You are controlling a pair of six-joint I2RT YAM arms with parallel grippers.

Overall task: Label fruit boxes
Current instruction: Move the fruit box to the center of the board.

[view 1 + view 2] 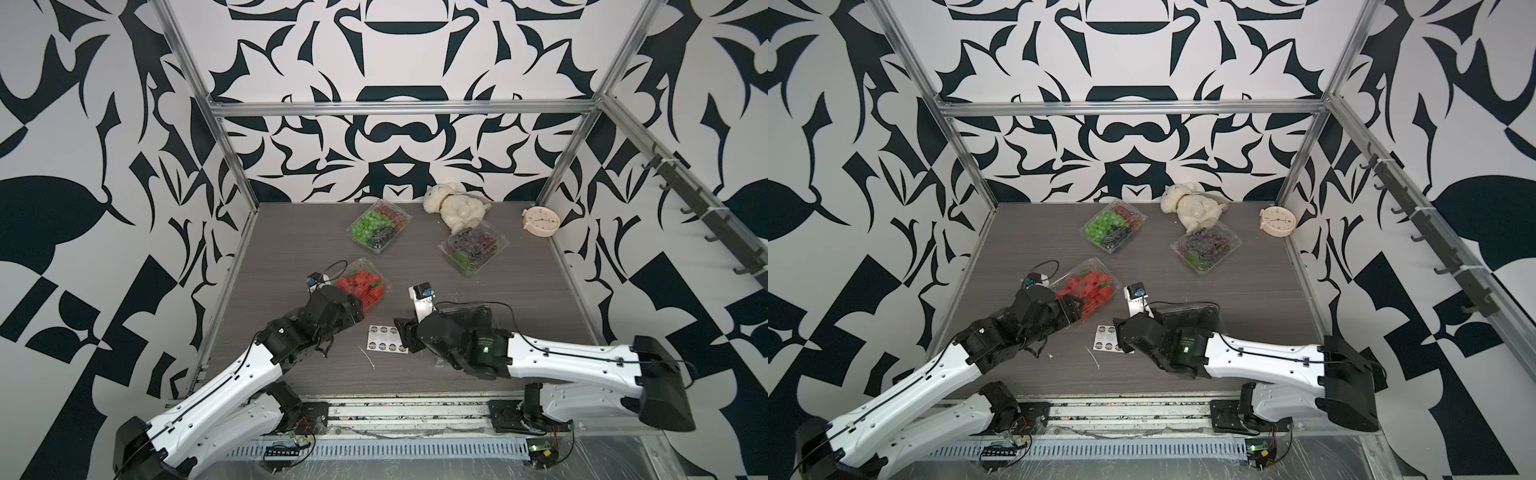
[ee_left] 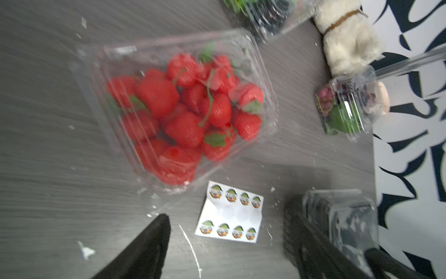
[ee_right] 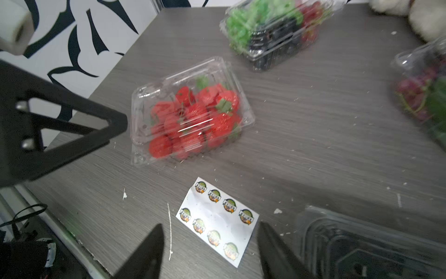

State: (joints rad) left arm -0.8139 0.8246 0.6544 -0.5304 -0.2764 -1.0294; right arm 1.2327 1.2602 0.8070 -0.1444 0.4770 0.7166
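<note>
Nearest, at 6 o'clock: left arm (image 1: 232, 382) and right arm (image 1: 561, 361), white shells with black joints, both reaching in over the grey wood-grain tabletop (image 1: 291, 249).

Item 1. Left claw (image 2: 224, 241): fingers wide apart, nothing gripped. It hangs by the near edge of the strawberry punnet.

Item 2. Right claw (image 3: 212, 251): fingers apart and held above the tabletop by the right end of the sticker sheet. It is not in contact with the sheet.

Item 3. Sticker sheet: white, flat at 6 o'clock of the tabletop centre, with two rows of four round labels in the wrist views.

Item 4. Strawberry punnet (image 1: 359, 286): clear clamshell, lid shut, at 9 o'clock just off centre, near the sheet but apart from it.

Item 5. Green-grape punnet (image 1: 376, 224): at 12 o'clock, holding green, dark and red grapes.

Item 6. Purple-grape punnet (image 1: 471, 247): at 2 o'clock, touching or just beside the plush toy (image 1: 455, 205).

Item 7. Black-filled punnet (image 1: 478, 316): at 4 o'clock, partly under the right arm, just beside the sheet.

Item 8. Cream alarm clock (image 1: 540, 222): far corner, 2 o'clock.

Sundry: white scraps scattered on the tabletop.
</note>
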